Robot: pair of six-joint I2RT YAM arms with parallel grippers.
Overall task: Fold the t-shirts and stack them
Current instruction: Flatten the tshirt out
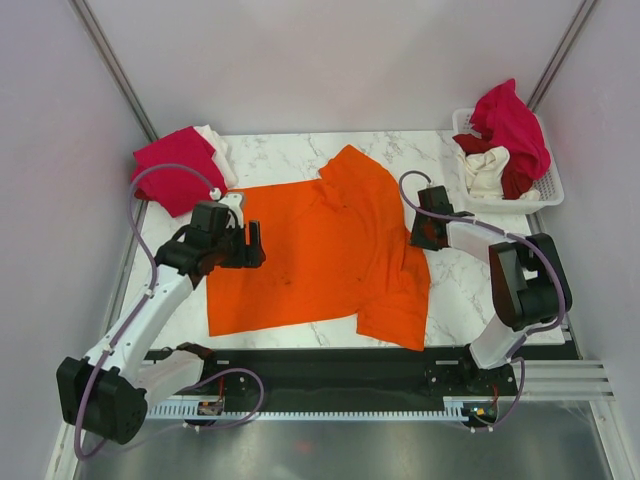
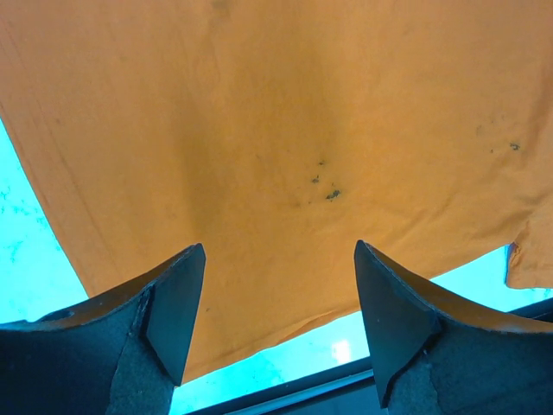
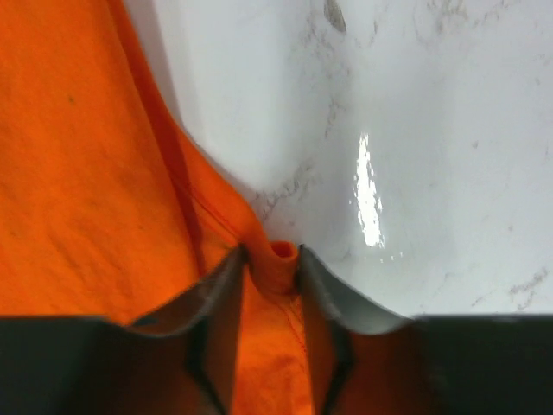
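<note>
A bright orange t-shirt (image 1: 320, 250) lies spread on the marble table (image 1: 450, 290), with one sleeve toward the back and one toward the front right. My left gripper (image 1: 252, 245) hovers open over the shirt's left side; the left wrist view shows its fingers (image 2: 173, 303) wide apart above the orange cloth (image 2: 259, 112), holding nothing. My right gripper (image 1: 420, 232) is at the shirt's right edge. In the right wrist view its jaws (image 3: 272, 252) pinch a small fold of the orange hem (image 3: 78, 173).
A folded crimson-pink shirt (image 1: 175, 170) lies on a white one (image 1: 212, 140) at the back left corner. At the back right, a white slotted basket (image 1: 555, 190) holds crimson (image 1: 512, 120), cream (image 1: 488, 168) and dark red (image 1: 470, 143) shirts.
</note>
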